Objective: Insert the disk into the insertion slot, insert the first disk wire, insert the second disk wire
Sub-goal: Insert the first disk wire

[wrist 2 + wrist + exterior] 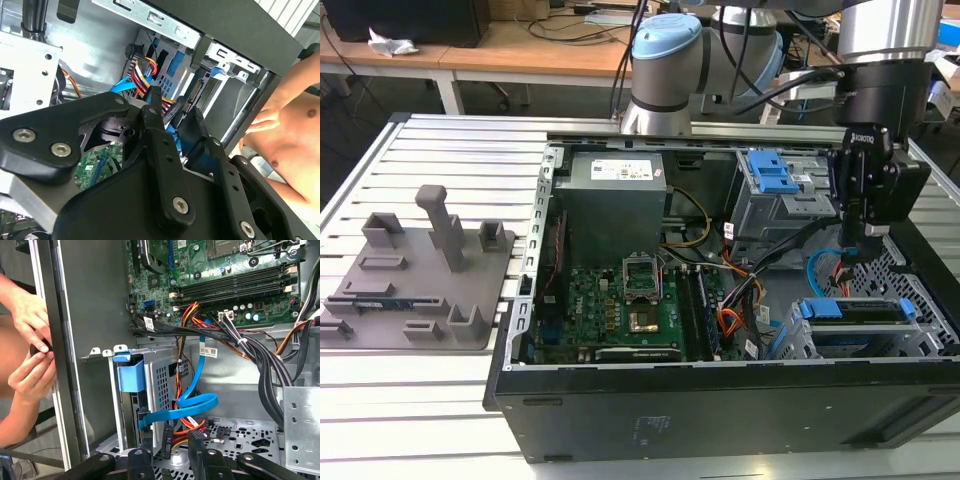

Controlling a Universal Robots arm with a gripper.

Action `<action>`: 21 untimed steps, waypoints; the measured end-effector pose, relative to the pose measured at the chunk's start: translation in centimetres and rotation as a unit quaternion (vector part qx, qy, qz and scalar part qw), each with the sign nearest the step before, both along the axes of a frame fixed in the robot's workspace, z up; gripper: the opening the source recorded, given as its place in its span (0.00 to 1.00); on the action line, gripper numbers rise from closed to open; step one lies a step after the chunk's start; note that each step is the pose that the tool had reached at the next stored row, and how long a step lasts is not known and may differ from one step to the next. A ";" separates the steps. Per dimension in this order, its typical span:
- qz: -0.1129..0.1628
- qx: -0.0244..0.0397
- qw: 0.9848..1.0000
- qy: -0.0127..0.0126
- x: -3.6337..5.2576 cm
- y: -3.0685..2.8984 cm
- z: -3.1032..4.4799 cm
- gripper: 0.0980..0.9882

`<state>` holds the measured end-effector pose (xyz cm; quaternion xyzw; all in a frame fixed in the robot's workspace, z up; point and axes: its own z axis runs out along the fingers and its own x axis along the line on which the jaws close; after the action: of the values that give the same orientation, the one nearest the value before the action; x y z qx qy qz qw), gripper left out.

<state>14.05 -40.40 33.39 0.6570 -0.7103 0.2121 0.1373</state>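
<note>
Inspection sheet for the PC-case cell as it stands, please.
Surface: slotted metal table, open PC case on it.
Job's things: disk sits in the insertion slot.
Clutter: grey fixture plate beside the case.
Grippers: hand low inside the case, just above the slot.
Cables: blue flat cable and red-yellow wires loop beside the slot.
Surroundings: a person's hands at the case edge; desks behind.

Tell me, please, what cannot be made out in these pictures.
Disk: exterior view, label face hidden inside the insertion slot.
Blue wire: first wrist view, plug end too shadowed to judge seating.
Gripper: exterior view, what it touches is too small to tell.
Person's hands: first wrist view, the dark thing they hold is cut off by the case wall.
</note>
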 end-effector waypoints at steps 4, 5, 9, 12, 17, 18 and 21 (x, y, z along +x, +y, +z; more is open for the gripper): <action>-0.003 -0.001 1.000 0.000 -0.08 0.04 -0.07 0.35; -0.004 -0.001 1.000 0.000 -0.09 0.07 -0.09 0.35; -0.005 -0.003 1.000 0.000 -0.08 0.44 -0.13 0.35; -0.005 -0.005 1.000 0.000 -0.08 0.58 -0.17 0.35; -0.005 -0.007 1.000 0.000 -0.08 0.58 -0.30 0.35; -0.005 -0.008 1.000 0.000 -0.08 0.58 -0.34 0.35; -0.005 -0.013 1.000 0.000 0.04 0.59 -0.37 0.33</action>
<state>14.09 -39.81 33.02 0.6514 -0.7108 0.2208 0.1472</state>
